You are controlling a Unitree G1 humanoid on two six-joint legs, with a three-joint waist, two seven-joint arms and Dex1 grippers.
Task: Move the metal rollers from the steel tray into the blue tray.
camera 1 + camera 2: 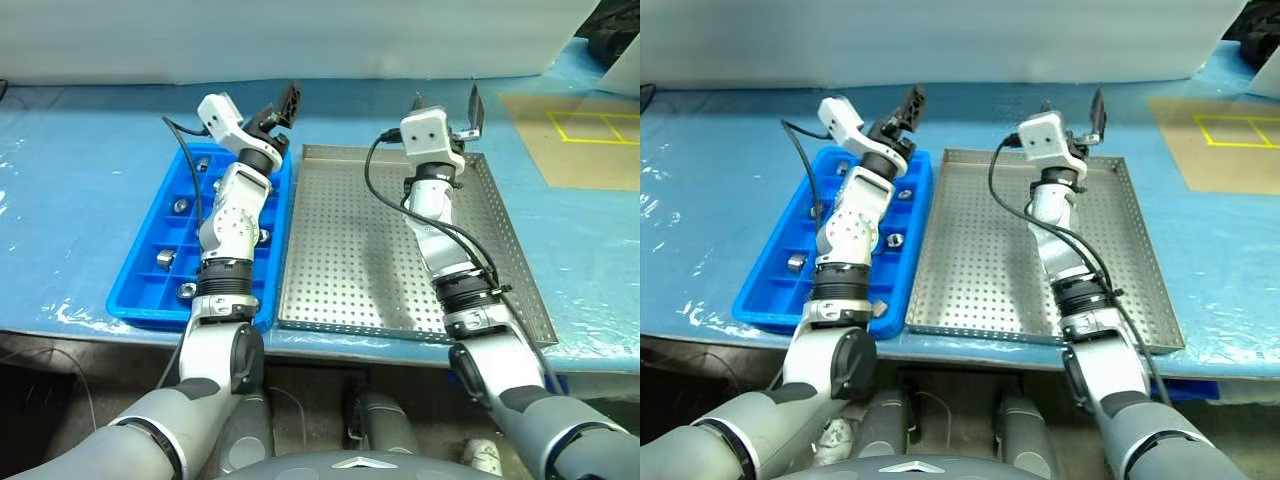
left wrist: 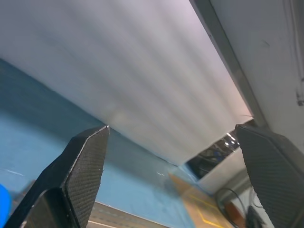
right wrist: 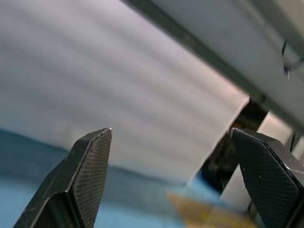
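Rollers [image 1: 165, 258] sit in compartments of the blue tray [image 1: 136, 300], at least five of them visible along its near and middle cells. Just beside it on the right lies the steel tray [image 1: 340, 270], its perforated floor bare. Both trays rest on a blue table [image 1: 70, 180]. Farther back, the left gripper [image 1: 282, 110] is raised over the blue tray's far end, fingers spread wide and holding nothing. The right gripper [image 1: 447, 105] is raised over the steel tray's far rim, likewise spread and unladen.
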